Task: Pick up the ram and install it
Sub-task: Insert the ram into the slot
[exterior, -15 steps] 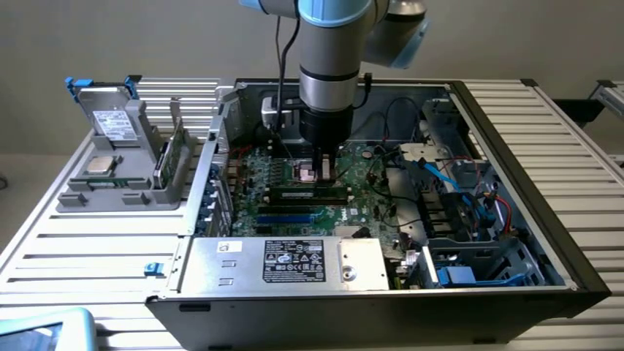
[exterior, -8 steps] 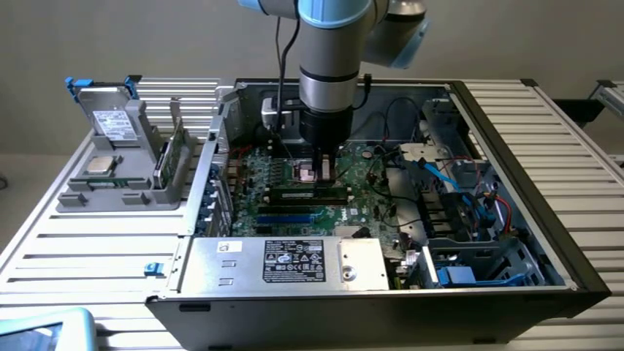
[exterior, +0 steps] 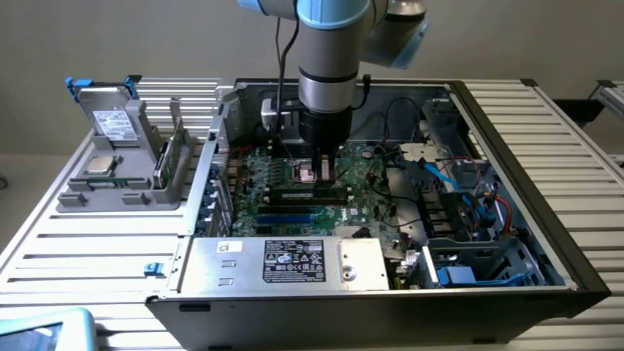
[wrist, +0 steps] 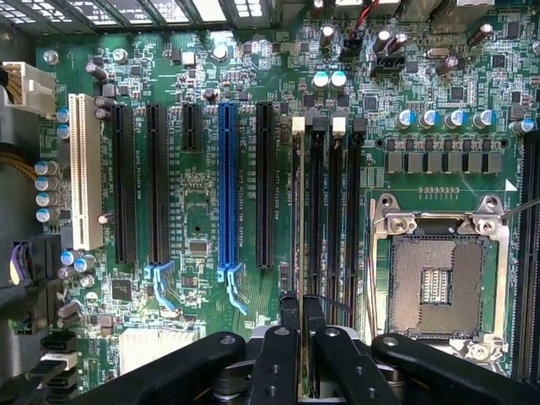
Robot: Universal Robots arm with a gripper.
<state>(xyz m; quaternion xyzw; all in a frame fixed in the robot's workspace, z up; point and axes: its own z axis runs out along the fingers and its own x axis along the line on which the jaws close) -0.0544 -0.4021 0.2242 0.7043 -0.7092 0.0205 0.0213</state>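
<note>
The ram [wrist: 301, 211] shows edge-on in the wrist view as a thin line running out from between my fingertips [wrist: 289, 309]. My gripper [wrist: 301, 305] is shut on it. The stick is lined up over the first of several parallel black memory slots [wrist: 316, 211], the one with a white latch [wrist: 297, 125] at its far end. Whether it touches the slot I cannot tell. In the exterior view my gripper [exterior: 322, 170] points straight down inside the open computer case [exterior: 507, 131], just above the green motherboard [exterior: 292, 212].
An empty processor socket [wrist: 439, 278] lies beside the memory slots, and blue [wrist: 228, 186], black and white [wrist: 82, 169] expansion slots lie on their other side. At the exterior view's left, a grey holder [exterior: 117, 194] carries a processor chip [exterior: 101, 162] and an upright expansion card [exterior: 171, 157]. Cables [exterior: 458, 190] crowd the case's right.
</note>
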